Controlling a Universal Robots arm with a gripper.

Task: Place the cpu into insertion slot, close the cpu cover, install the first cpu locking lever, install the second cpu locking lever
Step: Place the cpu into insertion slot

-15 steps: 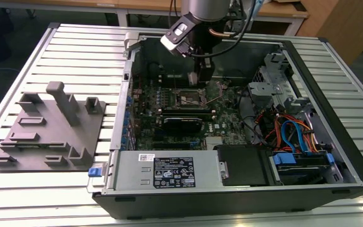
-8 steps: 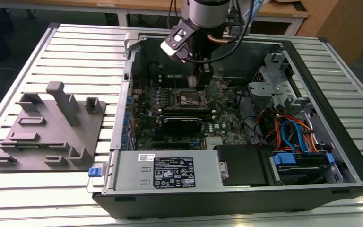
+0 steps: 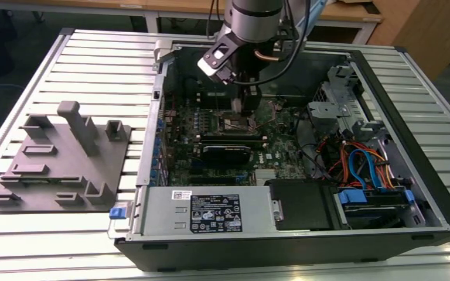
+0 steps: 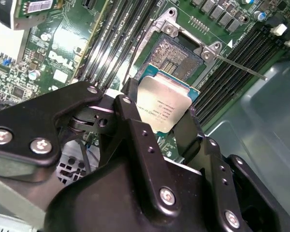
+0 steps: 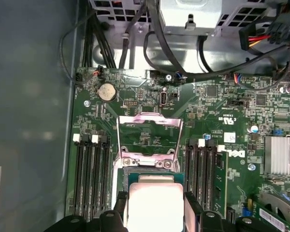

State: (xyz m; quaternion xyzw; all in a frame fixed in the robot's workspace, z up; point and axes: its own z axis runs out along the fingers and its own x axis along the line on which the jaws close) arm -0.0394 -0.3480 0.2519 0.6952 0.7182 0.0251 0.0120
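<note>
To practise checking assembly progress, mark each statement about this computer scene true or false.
1. The gripper grips the cpu. True.
2. The cpu is seated in the insertion slot. False: the gripper holds it off the slot, whose contacts lie bare.
3. The cpu cover is closed over the insertion slot. False: it stands swung open.
4. Long memory slots run along both sides of the insertion slot. True.
</note>
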